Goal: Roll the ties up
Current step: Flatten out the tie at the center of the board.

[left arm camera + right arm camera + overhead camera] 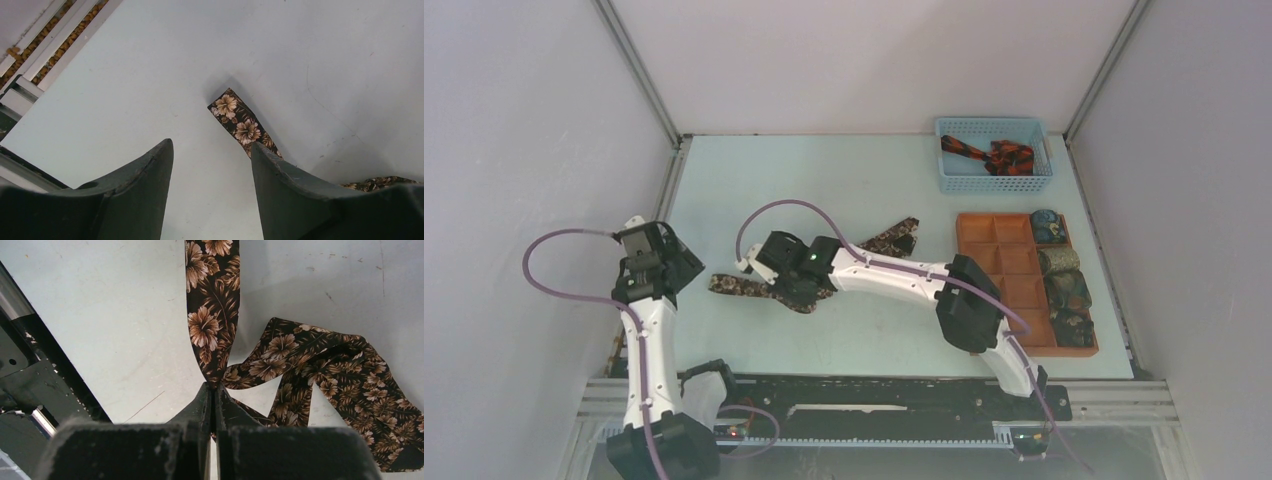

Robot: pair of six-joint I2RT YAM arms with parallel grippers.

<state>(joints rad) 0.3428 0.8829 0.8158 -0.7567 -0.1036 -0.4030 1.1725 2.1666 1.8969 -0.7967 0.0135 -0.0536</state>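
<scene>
A dark brown tie with tan floral print (pixel 889 240) lies across the middle of the table, one end at the left (pixel 724 285). My right gripper (pixel 794 290) is shut on this tie near its middle; in the right wrist view the tie (pixel 212 315) runs up from the closed jaws (pixel 214 387) and folds off to the right. My left gripper (pixel 659 262) is open and empty, just left of the tie's narrow end (pixel 235 117). A black and red-orange tie (pixel 994 155) lies in the blue basket (pixel 954 180).
An orange-brown tray of square compartments (pixel 999 260) stands at the right, with several rolled ties (pixel 1064 290) in its right column. The blue mesh basket is at the back right. Metal rails run along the table's near and left edges.
</scene>
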